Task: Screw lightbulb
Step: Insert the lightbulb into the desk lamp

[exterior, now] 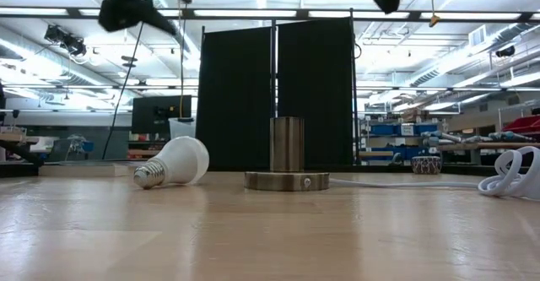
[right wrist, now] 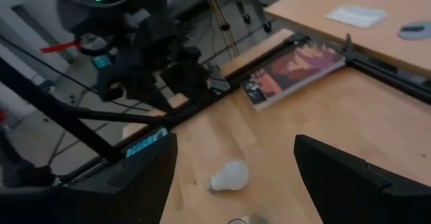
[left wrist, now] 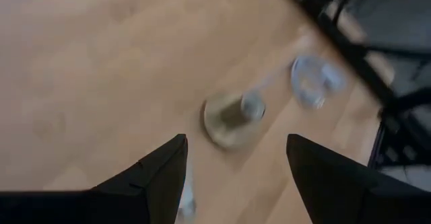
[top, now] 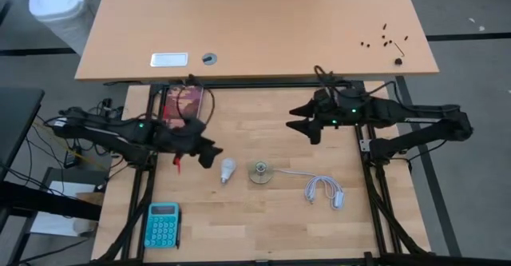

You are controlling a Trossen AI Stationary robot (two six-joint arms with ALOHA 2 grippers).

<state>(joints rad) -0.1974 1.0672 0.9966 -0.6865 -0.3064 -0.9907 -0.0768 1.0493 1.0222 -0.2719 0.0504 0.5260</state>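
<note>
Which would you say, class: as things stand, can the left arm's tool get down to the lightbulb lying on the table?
Probably yes. The left tool hangs open just beside the lightbulb, which lies on its side, apart from the socket. Nothing sits between them.

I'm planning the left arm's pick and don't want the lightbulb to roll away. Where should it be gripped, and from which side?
Grip the lightbulb across its white globe, coming straight down from above. It lies on its side, screw base toward the table's near edge, so the base must stay free for the socket. The left pincer, open, hovers beside it.
</note>
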